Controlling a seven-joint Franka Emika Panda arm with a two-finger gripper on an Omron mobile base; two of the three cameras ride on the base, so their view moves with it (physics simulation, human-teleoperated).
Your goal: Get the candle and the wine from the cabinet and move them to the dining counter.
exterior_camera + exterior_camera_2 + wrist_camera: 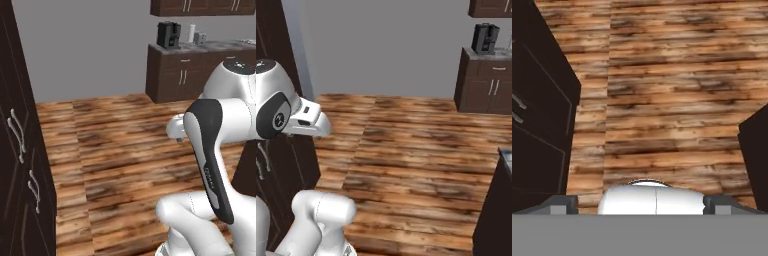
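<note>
Open plank floor (115,155) ahead, dark units flanking.
Gripper (641,204) jaws wide apart, nothing held, aimed down at floor. Tall dark cupboard (17,150) edge close on left; dark unit corner (496,205) near on right. Candle, wine: can't tell where.

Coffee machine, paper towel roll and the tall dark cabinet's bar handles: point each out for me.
coffee machine (168,34), left base view, on the middle of its black body.
paper towel roll (191,33), left base view, on its white side.
bar handles (18,135), left base view, on the upper silver bar of the tall dark cabinet (15,75).
</note>
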